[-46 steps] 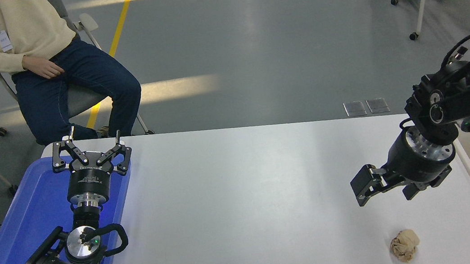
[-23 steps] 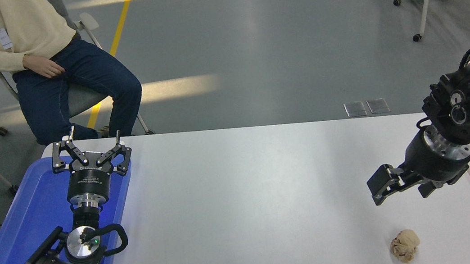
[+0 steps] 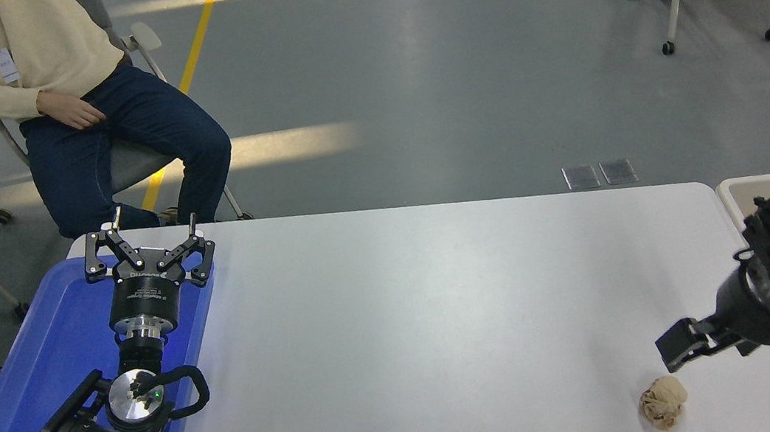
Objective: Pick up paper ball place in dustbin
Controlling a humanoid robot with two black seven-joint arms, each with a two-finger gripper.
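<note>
1. The small crumpled tan paper ball (image 3: 663,402) lay on the white counter (image 3: 408,332) close to its near edge and toward the right end, free of any grip.
2. The large cream plastic dustbin (image 3: 730,192) stood just beyond the counter's right edge, its pale rounded rim showing at the right border; the stretch of counter between ball and rim lay bare.
3. The right black gripper (image 3: 682,353) hung just above and slightly right of the ball, not touching it. Only one finger block faced the camera, so whether its fingers were spread or pressed together could not be told.
4. The right arm reached in over the dustbin's rim, covering part of the bin's opening.
5. The left black gripper (image 3: 148,253) sat parked over the flat blue tray (image 3: 24,412) at the counter's left end, fingers spread wide and holding nothing.
6. A seated person in a cream sweater (image 3: 37,61) was beyond the far left corner, well apart from the ball.
</note>
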